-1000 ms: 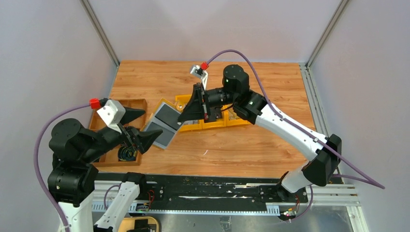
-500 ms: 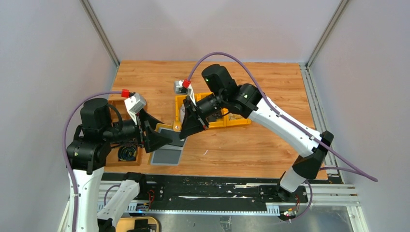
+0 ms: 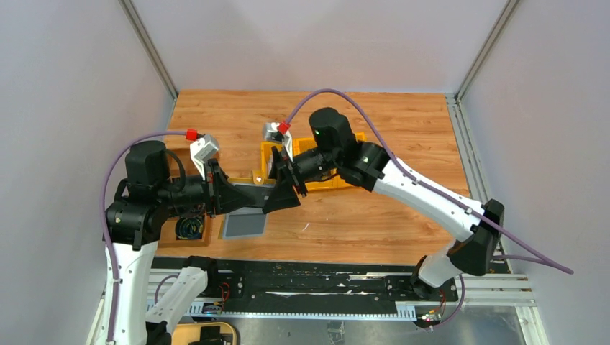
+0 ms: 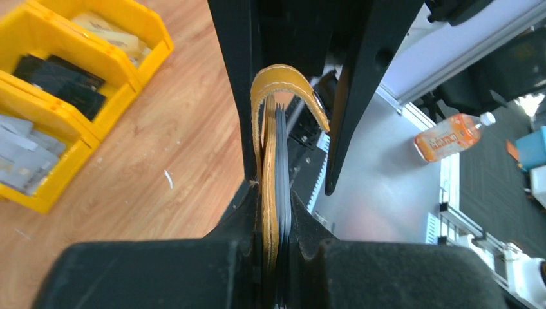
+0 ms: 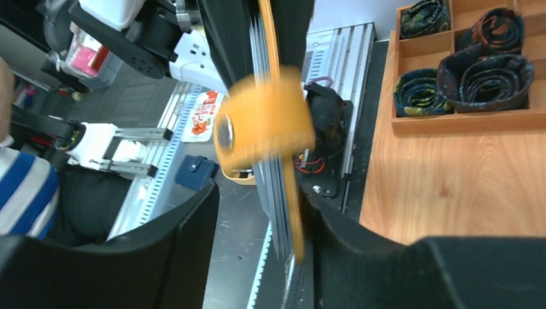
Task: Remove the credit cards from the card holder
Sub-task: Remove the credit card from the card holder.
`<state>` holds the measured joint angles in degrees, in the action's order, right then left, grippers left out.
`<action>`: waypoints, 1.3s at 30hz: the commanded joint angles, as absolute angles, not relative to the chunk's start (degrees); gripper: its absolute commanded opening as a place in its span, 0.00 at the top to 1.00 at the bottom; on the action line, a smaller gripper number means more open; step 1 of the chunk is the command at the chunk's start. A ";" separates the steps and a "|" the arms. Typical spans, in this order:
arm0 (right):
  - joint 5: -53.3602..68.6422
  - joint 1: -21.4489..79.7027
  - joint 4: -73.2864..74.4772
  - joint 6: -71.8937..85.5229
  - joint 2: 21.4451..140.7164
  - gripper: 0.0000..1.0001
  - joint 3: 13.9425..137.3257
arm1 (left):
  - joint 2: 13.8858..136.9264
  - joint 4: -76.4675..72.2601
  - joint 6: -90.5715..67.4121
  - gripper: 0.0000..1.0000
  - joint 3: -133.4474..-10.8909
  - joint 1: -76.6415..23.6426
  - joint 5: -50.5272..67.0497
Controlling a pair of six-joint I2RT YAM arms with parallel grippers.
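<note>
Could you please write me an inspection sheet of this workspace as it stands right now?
Surface: wooden table, with one small white scrap.
Job's things: card holder held on edge between the two arms, strap loose; dark flat edges show inside it, and no card is seen lying out.
Clutter: yellow bins holding flat dark and grey items; brown tray holding rolled bands.
Grippers: left tool shut on the card holder; right tool open, with a finger on each side of the holder.
Cables: purple cable arching over each arm, clear of the holder.
Surroundings: orange bottle on the grey surface at the rig's edge; person in a striped shirt beside the rig.
</note>
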<state>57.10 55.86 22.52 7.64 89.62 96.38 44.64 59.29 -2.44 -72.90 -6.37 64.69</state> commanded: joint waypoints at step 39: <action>65.20 53.16 1.44 26.82 84.61 1.00 87.65 | 39.97 53.31 -7.69 0.51 -72.98 -6.42 65.40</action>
